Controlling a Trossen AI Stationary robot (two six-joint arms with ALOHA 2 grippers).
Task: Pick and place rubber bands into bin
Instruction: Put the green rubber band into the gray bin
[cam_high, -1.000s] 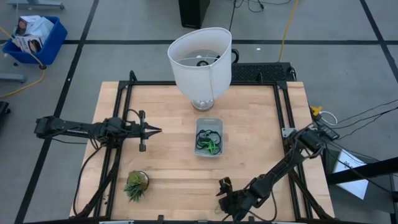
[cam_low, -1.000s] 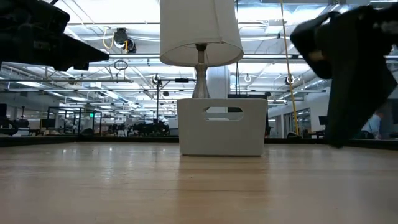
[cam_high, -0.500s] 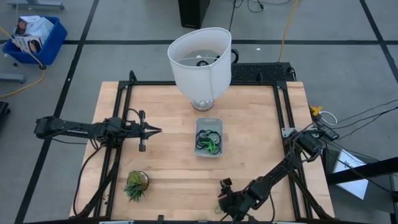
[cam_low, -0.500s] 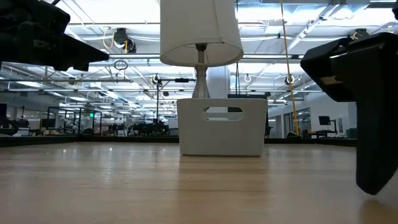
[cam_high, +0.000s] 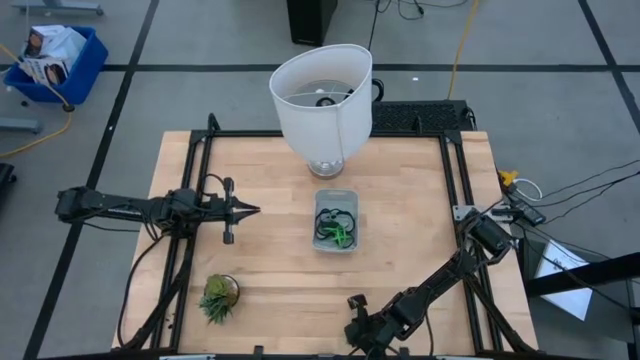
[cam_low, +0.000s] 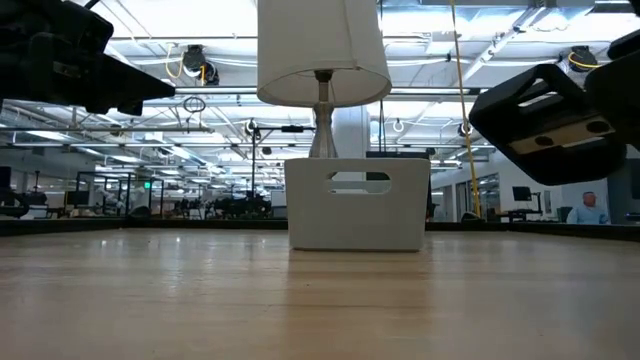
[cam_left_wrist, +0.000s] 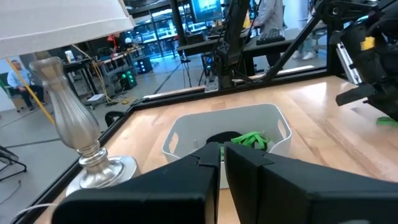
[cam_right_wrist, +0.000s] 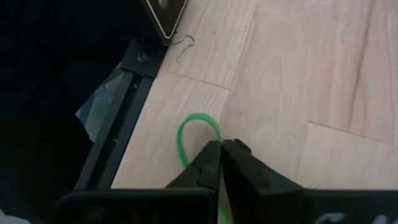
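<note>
The bin (cam_high: 336, 222) sits mid-table with dark and light green rubber bands (cam_high: 334, 230) inside; the left wrist view shows its pale wall (cam_left_wrist: 186, 134). One light green rubber band (cam_right_wrist: 189, 134) lies on the wood by the table's near edge. My right gripper (cam_right_wrist: 221, 148) is shut at that band's edge; from above it shows at the near edge (cam_high: 356, 322). My left gripper (cam_high: 254, 210) hovers shut and empty left of the bin, pointing at it. My right gripper has the green band's strand (cam_right_wrist: 216, 138) between its two fingertips, on one side of the loop. The fingers come down at a slant onto the table. The rest of the loop (cam_right_wrist: 181, 146) lies slack on the wood.
A white lampshade on a silver base (cam_high: 322, 95) stands just beyond the bin. A small potted plant (cam_high: 218, 296) sits near the front left. The black table frame (cam_right_wrist: 118, 140) runs right beside the green band. A small metal clip (cam_right_wrist: 185, 45) lies on the wood.
My right gripper has shifted slightly toward the table's near left, tipped over in the low view, and shut on the green band. The band stays on the table. My left arm has kept still.
</note>
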